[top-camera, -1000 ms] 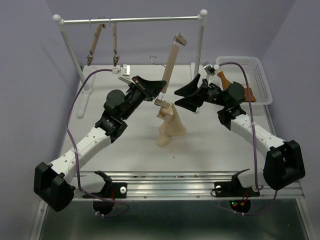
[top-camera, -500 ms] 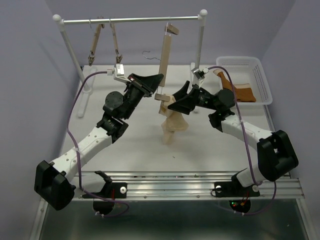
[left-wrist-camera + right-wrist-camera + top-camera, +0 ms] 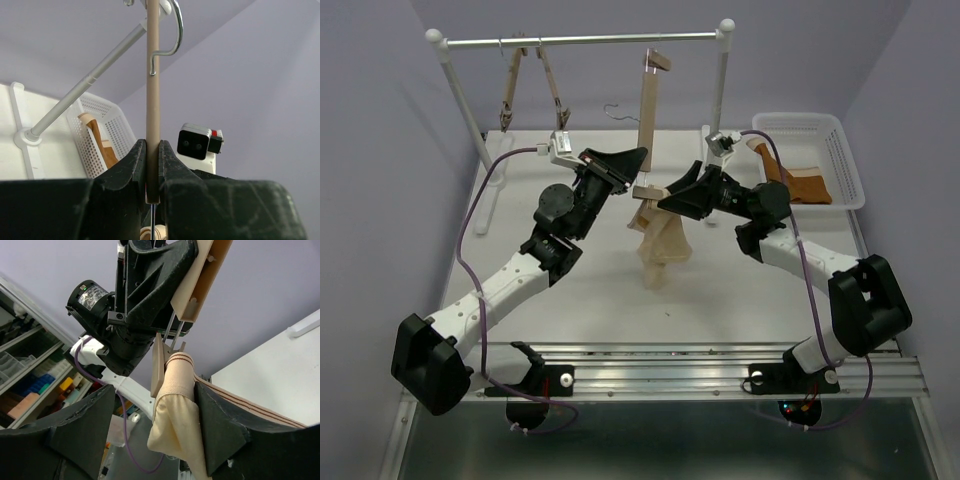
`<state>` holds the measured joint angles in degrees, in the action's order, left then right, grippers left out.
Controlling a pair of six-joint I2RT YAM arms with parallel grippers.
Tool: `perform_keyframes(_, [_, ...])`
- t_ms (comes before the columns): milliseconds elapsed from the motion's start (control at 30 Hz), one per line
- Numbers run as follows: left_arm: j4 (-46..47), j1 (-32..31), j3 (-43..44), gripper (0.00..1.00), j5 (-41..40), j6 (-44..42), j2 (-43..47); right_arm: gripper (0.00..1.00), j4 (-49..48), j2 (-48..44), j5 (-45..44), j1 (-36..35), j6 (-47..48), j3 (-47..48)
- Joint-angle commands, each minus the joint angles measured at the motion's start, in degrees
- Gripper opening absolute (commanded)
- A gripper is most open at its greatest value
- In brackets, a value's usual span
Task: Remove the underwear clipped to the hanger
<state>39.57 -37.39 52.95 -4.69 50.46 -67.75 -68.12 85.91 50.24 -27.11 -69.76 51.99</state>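
The hanger (image 3: 647, 120) is a light-wood bar held nearly upright over the table's middle. My left gripper (image 3: 638, 158) is shut on its lower part. In the left wrist view the jaws (image 3: 152, 147) pinch the bar (image 3: 152, 75), with its metal hook (image 3: 172, 30) above. The cream underwear (image 3: 660, 245) hangs limp from the lower clip (image 3: 645, 192). My right gripper (image 3: 668, 198) is open at that clip. In the right wrist view the underwear (image 3: 175, 415) and clip (image 3: 159, 365) sit between the open fingers (image 3: 222, 425), and the right one touches the cloth.
A white rack with a metal rail (image 3: 590, 40) stands at the back, with two more hangers (image 3: 510, 95) on its left part. A white basket (image 3: 840, 140) at the back right holds an orange-brown cloth (image 3: 800, 185).
The hanger has swung more upright. My right gripper has moved left, up to the lower clip and the underwear. The left arm has shifted slightly with the bar.
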Motion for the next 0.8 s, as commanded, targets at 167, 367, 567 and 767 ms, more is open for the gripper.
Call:
perform_keyframes(167, [6.6, -2.1, 0.0, 0.00, -6.6, -1.8, 0.6, 0.65, -0.4, 0.4, 1.5, -1.9, 0.5, 3.2])
perform_keyframes(367, [6.6, -2.6, -0.6, 0.00, -7.4, -2.0, 0.7, 0.42, 2.3, -1.2, -2.2, -1.9, 1.3, 3.0])
perform_keyframes(567, [6.7, -2.6, -1.4, 0.00, -7.1, -2.6, 1.4, 0.18, 2.5, -0.9, -3.0, -1.9, 0.1, 3.0])
perform_keyframes(767, [2.6, -2.6, -0.9, 0.00, -5.8, -2.8, 2.2, 0.01, 0.6, -0.8, -2.7, -1.9, -0.1, 2.9])
